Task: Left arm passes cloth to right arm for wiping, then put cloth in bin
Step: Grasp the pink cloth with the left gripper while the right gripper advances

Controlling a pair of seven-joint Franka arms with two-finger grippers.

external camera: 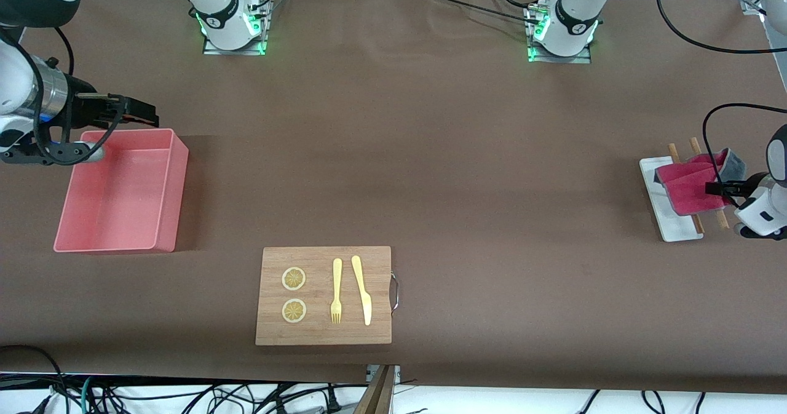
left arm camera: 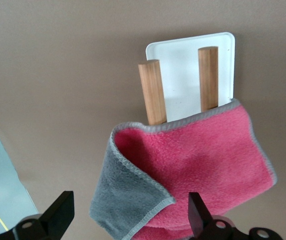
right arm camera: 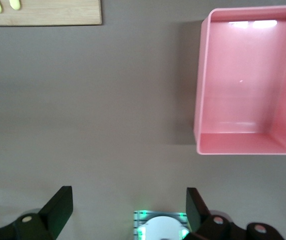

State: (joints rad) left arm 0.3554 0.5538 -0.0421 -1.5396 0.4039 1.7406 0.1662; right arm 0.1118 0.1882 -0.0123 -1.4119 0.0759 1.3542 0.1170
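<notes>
The cloth (external camera: 692, 183) lies draped over two wooden rods (left arm camera: 152, 91) on a small white tray (external camera: 667, 214) at the left arm's end of the table (external camera: 393, 155), one corner folded back to show its grey reverse. The left hand (external camera: 719, 187) hovers low over the cloth with its fingers spread apart and nothing between them; in the left wrist view the folded grey corner sits between the two fingertips.

The step in hand appears to be the pick-up. To do it well, the left hand should come straight down so the fingers straddle the raised fold, where two layers give a firm bite, and close above the rods without pinching them, lest the tray lift too.

The right hand (external camera: 138, 114) waits released and empty over the rim of the bin (external camera: 172, 192) at the right arm's end. The wooden cutting board (external camera: 324, 295), nearer the front camera, carries a fork, a knife and two lemon slices.
</notes>
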